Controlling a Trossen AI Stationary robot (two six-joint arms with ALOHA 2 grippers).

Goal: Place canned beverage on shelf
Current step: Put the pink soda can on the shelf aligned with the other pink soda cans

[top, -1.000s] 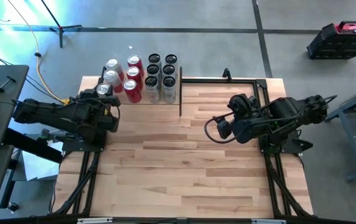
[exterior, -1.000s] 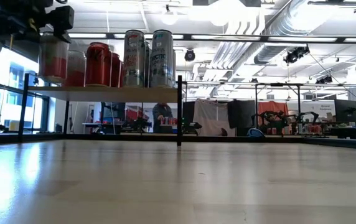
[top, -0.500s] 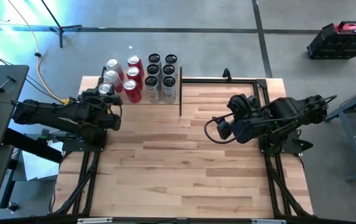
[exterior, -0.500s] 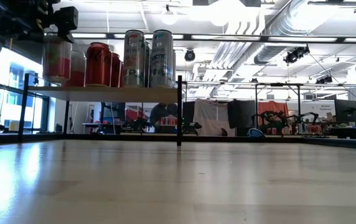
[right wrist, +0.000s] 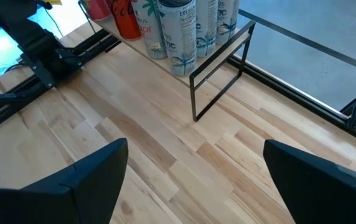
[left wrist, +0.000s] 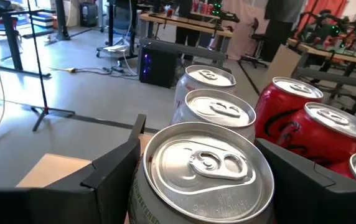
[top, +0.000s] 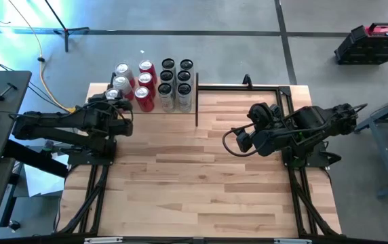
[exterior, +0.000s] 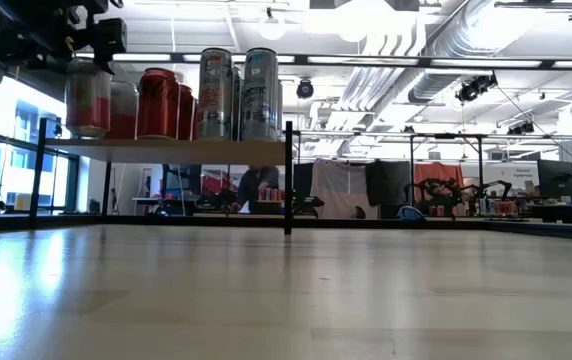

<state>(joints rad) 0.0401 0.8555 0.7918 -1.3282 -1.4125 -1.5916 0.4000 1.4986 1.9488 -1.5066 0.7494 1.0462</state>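
Left gripper (left wrist: 196,171) jaws straddle the can (left wrist: 201,169) on the shelf (exterior: 166,150), contact unclear. Can judged rigid, smooth, slippery; grip just below the rim. Right gripper (right wrist: 193,171) spread, idle.

Legible markings are few. In the right wrist view, the red aluminium can (right wrist: 127,18) at the shelf's end carries black script lettering reading as "Coca-Cola", only partly in frame. Beside it, the tall white-and-blue slim can (right wrist: 179,34) bears vertical letters that appear to read "CELSIUS"; only part is sharp enough to confirm. In the low view, the same tall white cans (exterior: 259,92) show dark print too small to read. No numbers or signs can be made out elsewhere.
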